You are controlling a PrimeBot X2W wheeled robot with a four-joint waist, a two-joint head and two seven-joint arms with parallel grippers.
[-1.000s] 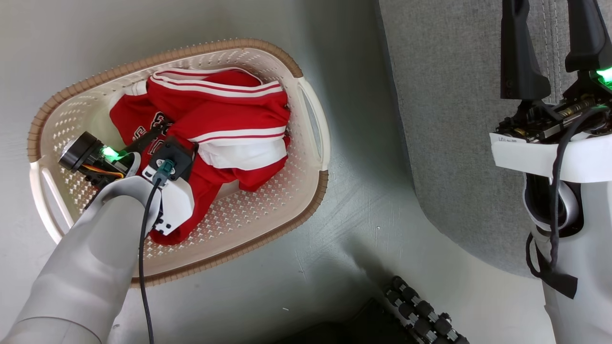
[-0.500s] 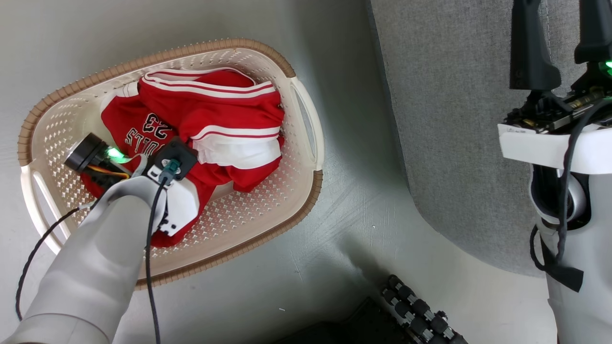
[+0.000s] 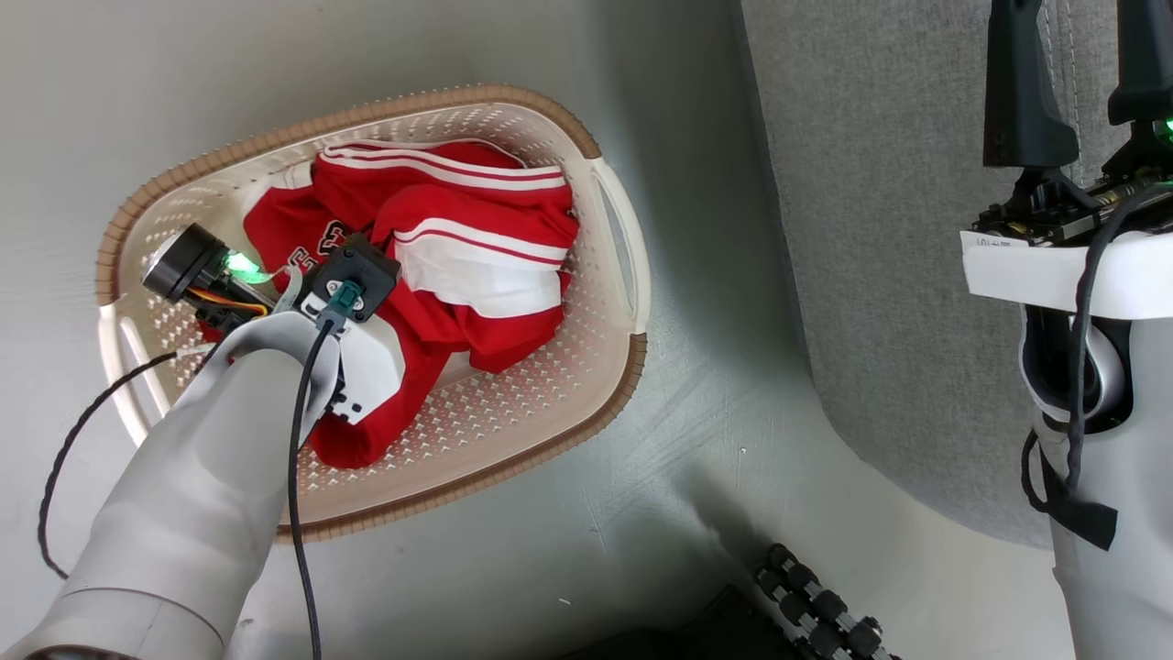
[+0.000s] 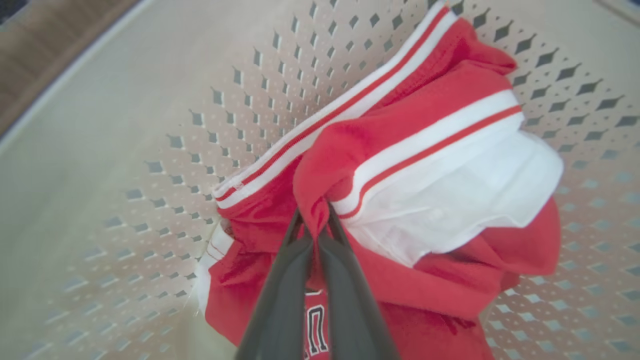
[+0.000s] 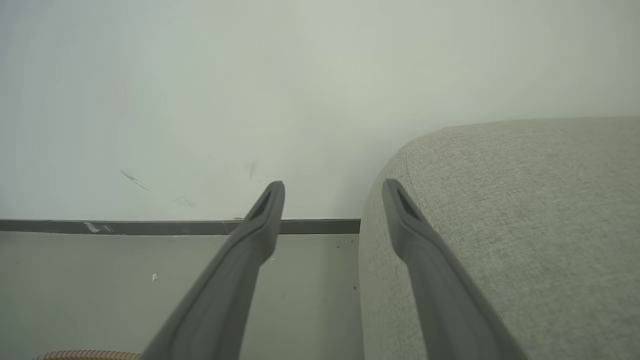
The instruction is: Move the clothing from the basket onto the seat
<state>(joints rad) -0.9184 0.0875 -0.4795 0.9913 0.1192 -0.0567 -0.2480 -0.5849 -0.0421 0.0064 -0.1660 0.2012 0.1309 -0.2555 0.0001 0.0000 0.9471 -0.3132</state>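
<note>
Left wrist view shows left gripper point(image 4: 314, 222) clamped on clothing point(image 4: 430, 150); right wrist view, right gripper point(image 5: 332, 192) spread wide.

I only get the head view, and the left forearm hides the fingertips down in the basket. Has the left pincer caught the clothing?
Observer: Yes, the left wrist view shows the left pincer shut on a pinched fold of the red clothing.
Operator: Where on it?
Observer: Right beside the white stripe trim, inside the basket.
Operator: What faces the right pincer?
Observer: A pale wall and dark baseboard, with the rounded corner of the seat alongside.
</note>
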